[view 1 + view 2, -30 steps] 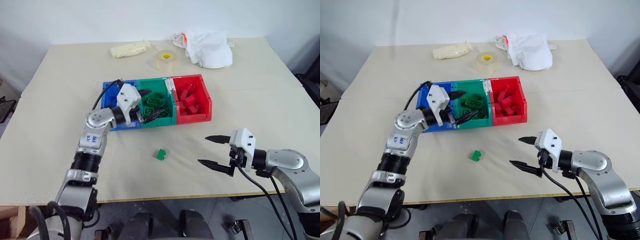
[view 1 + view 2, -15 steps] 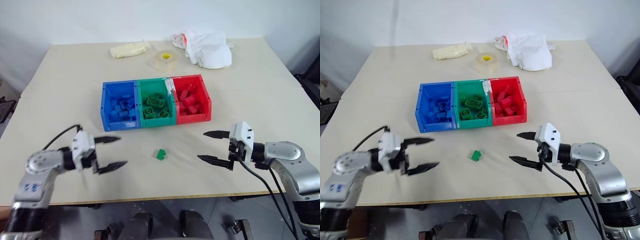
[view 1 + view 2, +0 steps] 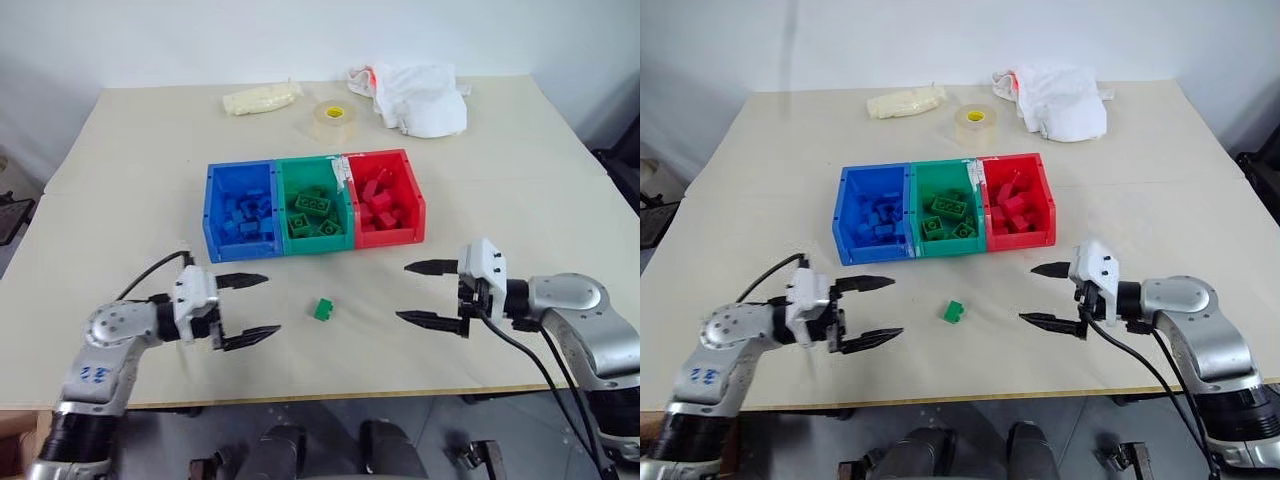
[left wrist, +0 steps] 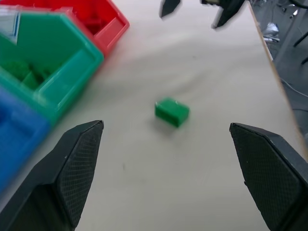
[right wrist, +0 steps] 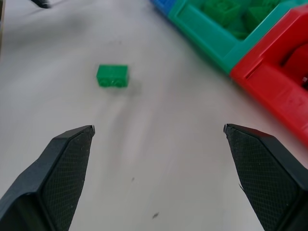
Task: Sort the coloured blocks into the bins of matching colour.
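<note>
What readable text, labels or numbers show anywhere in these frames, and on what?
None can be read.
Blue markings on the left arm's grey upper casing: too small and blurred to read.
White sticker on the green plastic bin's rim: no legible print.
Clear roll of tape, coloured studded bricks, other bins: no lettering visible.

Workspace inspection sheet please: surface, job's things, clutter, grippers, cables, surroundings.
Surface: beige table, bare between the grippers apart from one block.
Job's things: green block loose on the table in front of the bins; blue bin, green bin and red bin joined in a row, each holding blocks of its own colour.
Clutter: tape roll, white cloth, pale yellowish bag, all behind the bins.
Grippers: left gripper open, empty; right gripper open, empty; both face the green block.
Cables: black cable on the left arm, black cables on the right arm.
Surroundings: white wall behind the table.
</note>
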{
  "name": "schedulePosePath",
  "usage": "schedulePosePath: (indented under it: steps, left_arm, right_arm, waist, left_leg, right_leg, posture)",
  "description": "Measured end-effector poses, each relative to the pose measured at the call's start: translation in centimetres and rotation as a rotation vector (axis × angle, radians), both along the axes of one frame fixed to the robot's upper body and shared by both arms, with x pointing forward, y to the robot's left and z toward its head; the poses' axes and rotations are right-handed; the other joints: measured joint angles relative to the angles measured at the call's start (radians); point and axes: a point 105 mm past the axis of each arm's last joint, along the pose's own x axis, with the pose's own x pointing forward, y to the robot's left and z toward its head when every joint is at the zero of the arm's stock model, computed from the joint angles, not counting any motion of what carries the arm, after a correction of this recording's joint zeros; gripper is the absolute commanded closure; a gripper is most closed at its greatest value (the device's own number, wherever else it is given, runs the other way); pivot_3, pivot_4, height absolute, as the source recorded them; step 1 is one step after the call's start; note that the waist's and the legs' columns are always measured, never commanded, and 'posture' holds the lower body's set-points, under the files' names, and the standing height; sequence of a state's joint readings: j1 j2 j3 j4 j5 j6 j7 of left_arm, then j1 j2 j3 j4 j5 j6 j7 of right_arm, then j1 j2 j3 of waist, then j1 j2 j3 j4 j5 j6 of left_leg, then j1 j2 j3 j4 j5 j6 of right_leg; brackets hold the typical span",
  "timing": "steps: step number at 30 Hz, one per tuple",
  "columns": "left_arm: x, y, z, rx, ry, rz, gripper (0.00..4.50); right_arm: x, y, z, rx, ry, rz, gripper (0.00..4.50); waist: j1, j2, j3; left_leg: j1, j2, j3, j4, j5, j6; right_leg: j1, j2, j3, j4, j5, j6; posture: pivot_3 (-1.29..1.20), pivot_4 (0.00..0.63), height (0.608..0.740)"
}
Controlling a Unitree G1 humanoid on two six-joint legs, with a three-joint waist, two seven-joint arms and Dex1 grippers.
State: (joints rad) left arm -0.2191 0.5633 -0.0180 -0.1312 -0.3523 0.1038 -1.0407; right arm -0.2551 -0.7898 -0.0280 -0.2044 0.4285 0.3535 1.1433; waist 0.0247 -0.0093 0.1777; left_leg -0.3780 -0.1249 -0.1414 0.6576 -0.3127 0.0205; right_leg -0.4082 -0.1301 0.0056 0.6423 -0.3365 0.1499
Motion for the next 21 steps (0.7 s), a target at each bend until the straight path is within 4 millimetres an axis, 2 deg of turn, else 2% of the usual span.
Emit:
schedulePosePath:
  steps: [5, 9, 11, 14, 21]
  left_arm:
    - [1.2, -2.5, -2.1, 0.081, 0.009, -0.030, 0.03]
    - [2.1, -4.4, -3.0, 0.101, 0.016, -0.054, 0.03]
    - [2.4, -4.7, -3.4, 0.128, 0.013, -0.058, 0.03]
    - [2.7, -5.0, -3.5, 0.114, 0.018, -0.058, 0.63]
    - [2.6, -5.4, -3.4, 0.100, 0.030, -0.075, 2.76]
  right_arm:
    - [-0.4, -0.2, 0.0, 0.005, -0.003, -0.031, 0.00]
    - [-0.9, -0.4, -0.4, 0.009, 0.004, -0.060, 0.00]
    - [-1.1, -0.5, -0.2, 0.013, -0.007, -0.074, 0.00]
    - [-1.3, -0.6, -0.1, 0.020, -0.008, -0.091, 0.00]
    - [-1.6, -0.7, -0.2, 0.021, -0.008, -0.118, 0.00]
  waist:
    - [-0.002, 0.000, 0.000]
    - [0.003, 0.000, 0.000]
    - [0.003, 0.000, 0.000]
    - [0.001, 0.000, 0.000]
    - [0.002, 0.000, 0.000]
  left_leg:
    - [0.000, 0.001, 0.001, 0.000, 0.000, 0.000]
    - [0.000, 0.000, 0.001, 0.001, 0.000, 0.000]
    - [0.000, -0.001, 0.001, 0.002, 0.000, 0.000]
    - [0.000, 0.000, 0.001, 0.001, 0.000, 0.000]
    - [0.000, 0.000, 0.001, 0.002, 0.000, 0.000]
  right_leg:
    - [-0.001, 0.001, 0.001, 0.001, 0.000, 0.000]
    - [-0.001, 0.000, 0.000, 0.001, 0.000, 0.000]
    - [-0.001, 0.000, 0.000, 0.001, 0.000, 0.000]
    - [-0.001, 0.000, 0.001, 0.001, 0.000, 0.000]
    - [-0.001, 0.000, 0.001, 0.002, 0.000, 0.000]
  posture:
    - [0.00, 0.150, 0.740]
    - [0.00, 0.150, 0.740]
    - [0.00, 0.150, 0.740]
    - [0.00, 0.150, 0.740]
    - [0.00, 0.150, 0.740]
